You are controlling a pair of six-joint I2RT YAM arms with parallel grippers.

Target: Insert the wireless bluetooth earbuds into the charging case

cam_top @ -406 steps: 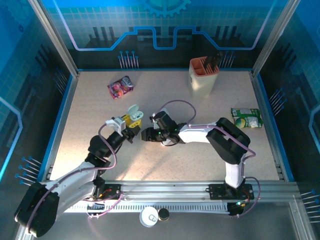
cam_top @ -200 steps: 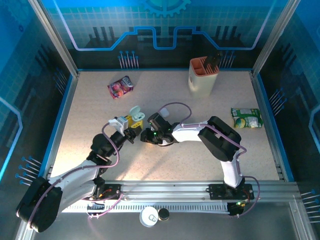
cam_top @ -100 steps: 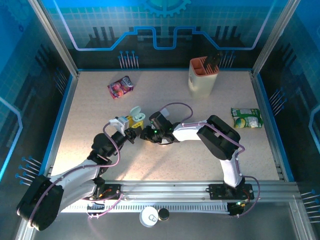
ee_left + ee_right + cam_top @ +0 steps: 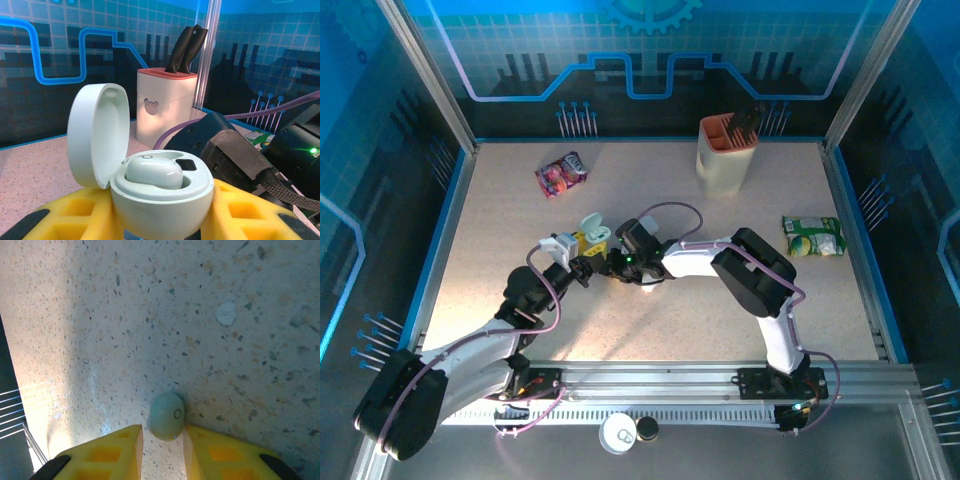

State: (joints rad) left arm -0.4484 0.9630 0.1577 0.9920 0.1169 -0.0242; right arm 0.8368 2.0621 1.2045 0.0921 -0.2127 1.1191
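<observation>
Speckled beige table [image 4: 500, 210] sat inside a blue-lit booth, with circuit-pattern wall panels [image 4: 650, 50] behind, aluminium posts [image 4: 428, 70] at the far corners and blue edging round the tabletop. Left gripper [image 4: 160, 222] was clamped on the charging case [image 4: 165, 205], a yellow finger [image 4: 65, 212] on either side and the lid [image 4: 97, 135] hinged up on the left. A white earbud [image 4: 152, 172] sat in the case. The case was left of table centre; it was held well above the surface. Right gripper [image 4: 161, 435] was closing on a pale earbud [image 4: 166, 422] at its yellow fingertips [image 4: 117, 445], facing down at bare tabletop, just beside the case in the top view. A cream knife block [image 4: 725, 155] with dark handles stood at the far edge, right of centre. A pink snack pack [image 4: 561, 174] lay far left and a green packet [image 4: 814, 236] near the right edge.
</observation>
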